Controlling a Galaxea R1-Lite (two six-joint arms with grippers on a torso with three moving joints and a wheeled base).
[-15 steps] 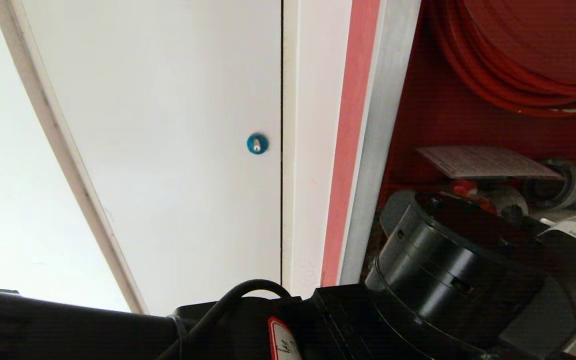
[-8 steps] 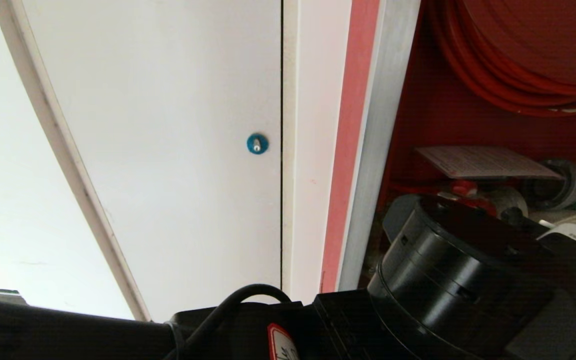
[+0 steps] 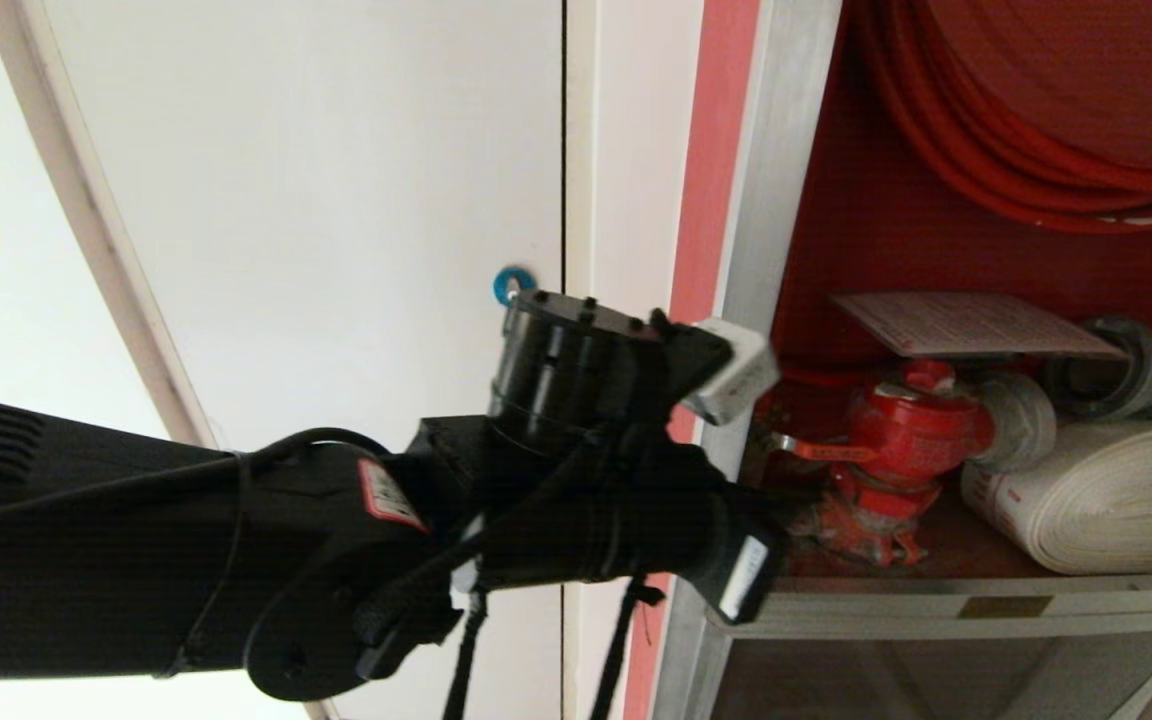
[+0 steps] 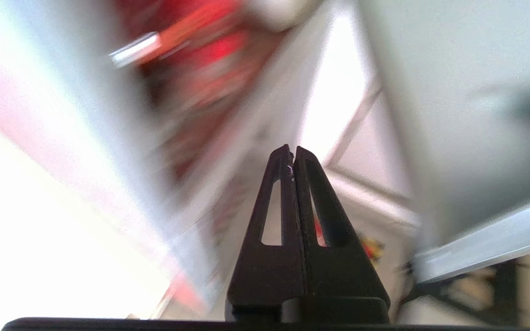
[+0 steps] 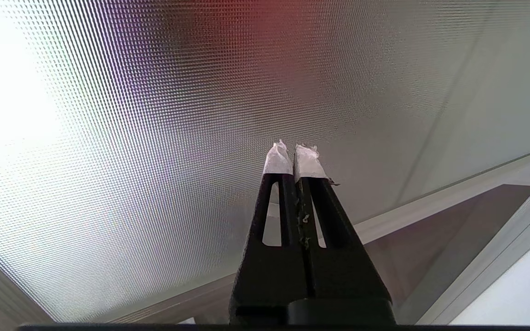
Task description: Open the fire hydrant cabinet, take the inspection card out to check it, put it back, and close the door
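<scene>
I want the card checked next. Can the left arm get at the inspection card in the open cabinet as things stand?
Probably yes. The inspection card lies uncovered above the red valve, nothing in front of it. But the left gripper is shut and would have to open first.

Head camera close before open cabinet [image 3: 786, 200]

fine print on the inspection card [image 3: 971, 323] unreadable, red-edged label on the left arm [image 3: 388, 494] illegible
</scene>
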